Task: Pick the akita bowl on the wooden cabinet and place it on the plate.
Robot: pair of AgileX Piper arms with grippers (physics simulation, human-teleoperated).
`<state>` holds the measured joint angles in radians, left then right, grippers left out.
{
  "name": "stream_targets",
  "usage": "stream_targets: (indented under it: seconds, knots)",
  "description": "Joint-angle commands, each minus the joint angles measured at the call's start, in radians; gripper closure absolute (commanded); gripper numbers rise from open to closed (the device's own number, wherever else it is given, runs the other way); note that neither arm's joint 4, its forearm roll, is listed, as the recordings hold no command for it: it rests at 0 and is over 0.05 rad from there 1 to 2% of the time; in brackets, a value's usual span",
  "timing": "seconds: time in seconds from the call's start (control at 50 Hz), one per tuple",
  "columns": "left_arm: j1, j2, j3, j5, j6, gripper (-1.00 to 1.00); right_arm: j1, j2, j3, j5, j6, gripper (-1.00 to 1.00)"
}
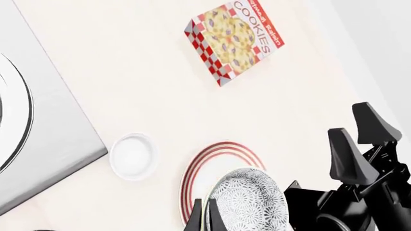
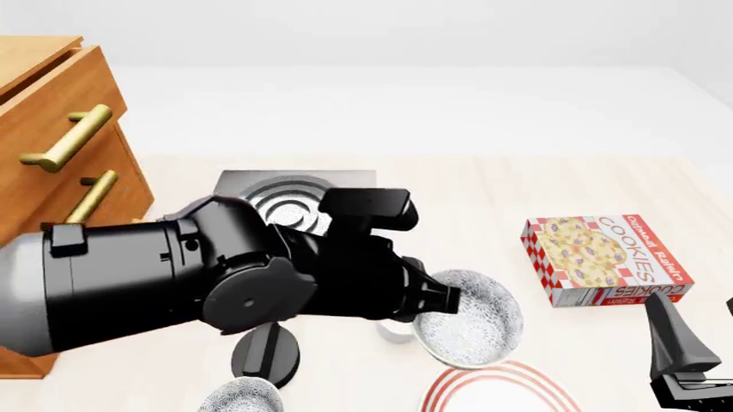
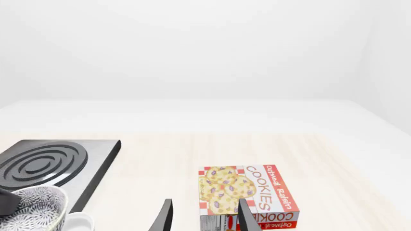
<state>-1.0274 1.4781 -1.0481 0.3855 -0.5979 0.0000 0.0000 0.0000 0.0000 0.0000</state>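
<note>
Carrying the bowl (image 2: 468, 328) w/ our left gripper (image 1: 207, 217), we see its fingers pinched closed on the bowl's rim, one inside, one outside. The bowl hangs in the air, tilted, over the near part of the plate (image 2: 499, 385), not yet touching it as far as we can tell. So we judge this as the transport step, nearly done: next we need to level the bowl, centre it over the plate, lower gently, then let go.

Our right gripper (image 3: 204, 215) sits idle off to the side, fingers apart, nothing btwn them.

The bowl is round and deep, w/ fine black-and-white speckle inside and out, prob. hard and slick like glazed ware. The plate is flat, white, w/ thin red rings. Beside it sits a small plain white cup (image 1: 134, 156), then a grey square burner (image 3: 48, 166) w/ ring grooves, and a cookie box (image 2: 603, 259) farther right. A second speckled bowl (image 2: 240, 396) rests at the near edge. The cabinet (image 2: 57, 163), orange-brown wood w/ brass bar handles, stands far left.
</note>
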Motion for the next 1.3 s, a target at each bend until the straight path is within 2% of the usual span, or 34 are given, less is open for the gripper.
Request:
stream_targets:
  seconds: [0.02,0.5,1.3]
  knots:
    - [-0.006,0.033,-0.016,-0.01,0.003,1.0,0.0,0.0,0.0,0.0,0.0,-1.0]
    - [-0.039,0.148,-0.065,-0.048,-0.034,1.0,0.0,0.0,0.0,0.0,0.0,-1.0]
    - [-0.057,0.25,-0.057,-0.133,-0.084,1.0,0.0,0.0,0.0,0.0,0.0,-1.0]
